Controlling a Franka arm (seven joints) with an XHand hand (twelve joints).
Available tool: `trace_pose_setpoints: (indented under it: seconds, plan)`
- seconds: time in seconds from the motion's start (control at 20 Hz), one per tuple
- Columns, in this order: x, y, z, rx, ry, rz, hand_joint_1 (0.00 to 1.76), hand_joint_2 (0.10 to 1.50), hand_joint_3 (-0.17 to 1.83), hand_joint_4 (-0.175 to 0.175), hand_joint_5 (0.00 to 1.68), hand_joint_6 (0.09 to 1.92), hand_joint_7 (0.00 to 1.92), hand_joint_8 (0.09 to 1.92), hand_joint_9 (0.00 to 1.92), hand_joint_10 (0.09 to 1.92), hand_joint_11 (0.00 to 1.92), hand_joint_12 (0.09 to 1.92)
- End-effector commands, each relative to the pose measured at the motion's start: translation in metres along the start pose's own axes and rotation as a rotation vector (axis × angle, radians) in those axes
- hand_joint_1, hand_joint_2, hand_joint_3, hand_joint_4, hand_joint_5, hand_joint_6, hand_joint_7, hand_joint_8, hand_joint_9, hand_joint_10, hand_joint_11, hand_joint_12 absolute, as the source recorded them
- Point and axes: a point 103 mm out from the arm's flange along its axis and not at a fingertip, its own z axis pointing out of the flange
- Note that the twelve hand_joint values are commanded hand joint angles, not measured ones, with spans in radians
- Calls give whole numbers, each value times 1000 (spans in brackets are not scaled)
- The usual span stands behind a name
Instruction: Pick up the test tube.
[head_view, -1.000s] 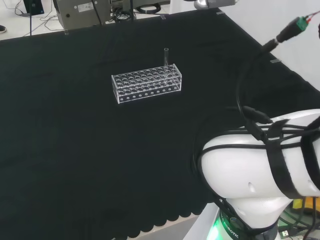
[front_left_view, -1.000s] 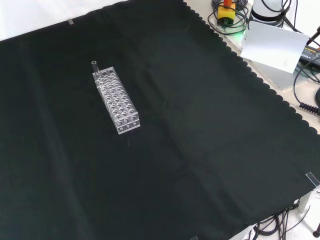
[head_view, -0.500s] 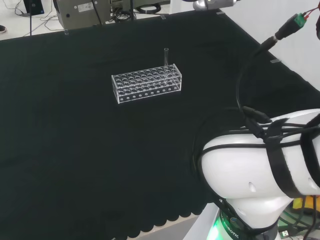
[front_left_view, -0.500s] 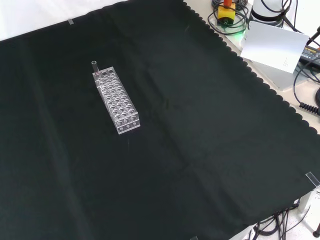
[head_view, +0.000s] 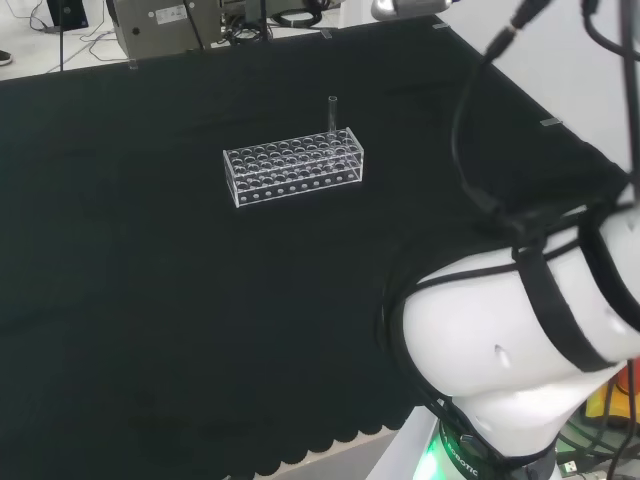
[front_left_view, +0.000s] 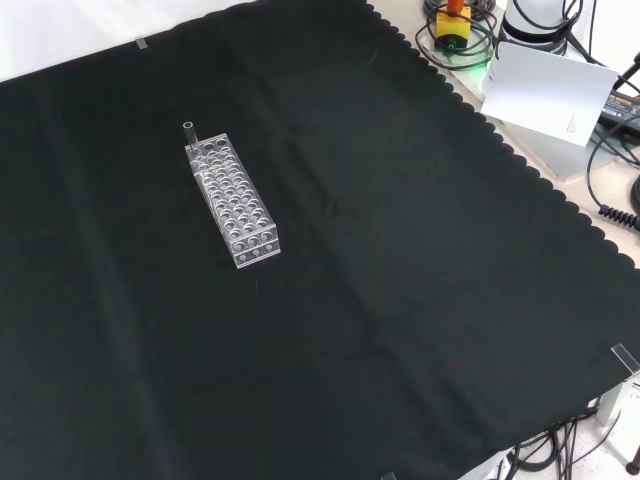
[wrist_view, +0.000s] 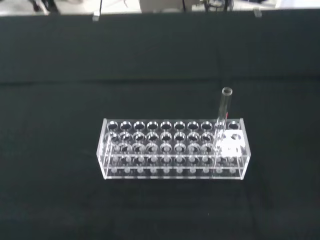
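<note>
A clear test tube (head_view: 332, 112) stands upright in a hole near one end of a clear plastic rack (head_view: 293, 166) on the black cloth. In the head view the tube is near the rack's far right end. In the front view the tube (front_left_view: 188, 133) rises from the upper end of the rack (front_left_view: 232, 199). The wrist view looks at the rack (wrist_view: 172, 149) from some way off, with the tube (wrist_view: 223, 112) sticking up above the rack's rim at one end. The other holes of the rack look empty.
The arm's white links (head_view: 520, 330) with black cables fill the head view's lower right. Beyond the cloth's scalloped edge in the front view are a white box (front_left_view: 548, 92), cables and a yellow and red button (front_left_view: 452, 22). Open black cloth (front_left_view: 400, 280) surrounds the rack.
In the head view the arm's white link and its cables have shifted upward and slightly to the left. The rack and the tube have stayed put.
</note>
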Motion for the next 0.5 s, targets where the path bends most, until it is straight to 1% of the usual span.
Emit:
trace_pose_setpoints:
  seconds: [0.05, 0.35, 0.5]
  plan:
    - [-10, 72, 31, 103, 2, 1, 766, 1092, -175, -73, 372, 87, 292, 849, 373, 871, 259, 1529]
    - [-15, 107, 53, 163, 15, 11, 773, 1092, -175, -75, 374, 87, 293, 850, 383, 866, 271, 1523]
    - [-17, 127, 64, 188, 2, 7, 780, 1091, -175, -77, 377, 87, 294, 853, 389, 864, 278, 1521]
